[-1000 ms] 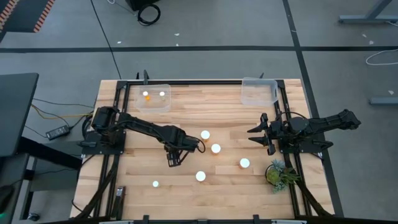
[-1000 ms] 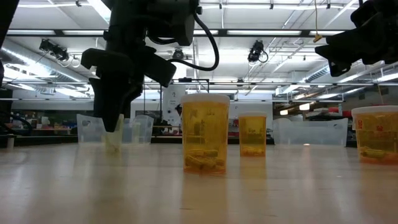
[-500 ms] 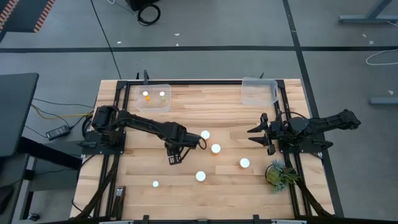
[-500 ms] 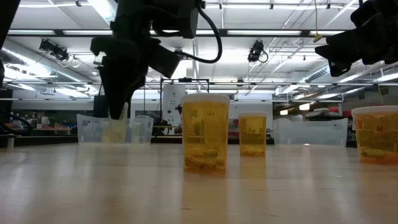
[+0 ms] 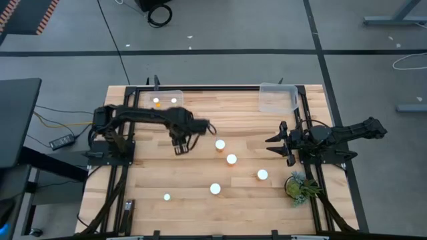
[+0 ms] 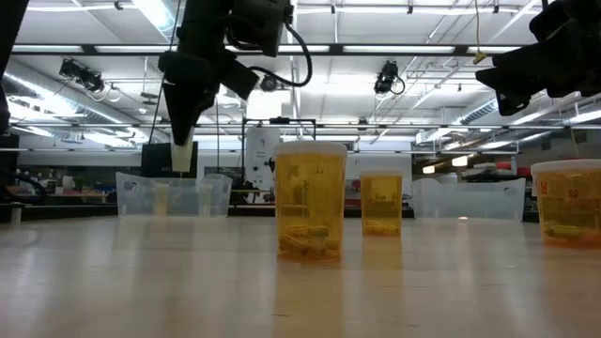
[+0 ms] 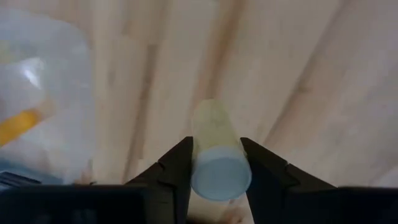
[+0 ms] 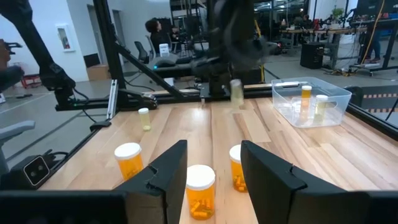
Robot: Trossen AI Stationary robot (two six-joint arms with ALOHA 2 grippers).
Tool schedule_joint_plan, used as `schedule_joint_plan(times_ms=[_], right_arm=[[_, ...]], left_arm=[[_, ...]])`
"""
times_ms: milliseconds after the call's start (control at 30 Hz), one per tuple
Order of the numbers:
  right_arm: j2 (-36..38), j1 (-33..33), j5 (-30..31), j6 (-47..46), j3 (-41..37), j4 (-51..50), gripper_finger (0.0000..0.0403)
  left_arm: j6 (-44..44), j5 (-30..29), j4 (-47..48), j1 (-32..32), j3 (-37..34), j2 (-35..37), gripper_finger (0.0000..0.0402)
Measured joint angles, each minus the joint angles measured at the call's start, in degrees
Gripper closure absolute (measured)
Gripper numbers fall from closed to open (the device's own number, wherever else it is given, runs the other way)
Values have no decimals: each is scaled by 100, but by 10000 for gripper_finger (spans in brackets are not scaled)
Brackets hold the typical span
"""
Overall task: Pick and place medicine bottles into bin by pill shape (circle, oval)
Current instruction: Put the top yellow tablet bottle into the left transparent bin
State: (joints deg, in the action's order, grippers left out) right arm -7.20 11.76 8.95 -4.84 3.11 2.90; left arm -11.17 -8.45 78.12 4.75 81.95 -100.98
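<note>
1. Plant (image 5: 299, 186): green, lower right of the table (image 5: 200, 193) in the high view.
2. Cable coil (image 5: 159, 14): black, on the floor at upper centre.
3. Power brick (image 5: 63, 141): on the floor, left of the table.
4. Person (image 8: 157, 36): seated, upper centre-left of the right wrist view.

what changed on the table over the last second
The left tool closed on a narrow bottle, lifted it off the table and carried it from mid-table toward the far left bin, which already holds two bottles. The five loose bottles, the right bin and the part-open right tool stayed put.
</note>
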Motion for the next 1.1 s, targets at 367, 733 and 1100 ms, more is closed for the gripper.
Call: schedule_joint_plan(times_ms=[367,733,1100], right_arm=[[0,-1,0,0,0,0,246],[2,1,0,0,0,-7,246],[0,1,0,0,0,-4,246]], left_arm=[[287,-553,-24,1321,0,646,274],[1155,-534,-569,2659,-2,576,273],[1322,-524,-1154,3380,-675,576,273]])
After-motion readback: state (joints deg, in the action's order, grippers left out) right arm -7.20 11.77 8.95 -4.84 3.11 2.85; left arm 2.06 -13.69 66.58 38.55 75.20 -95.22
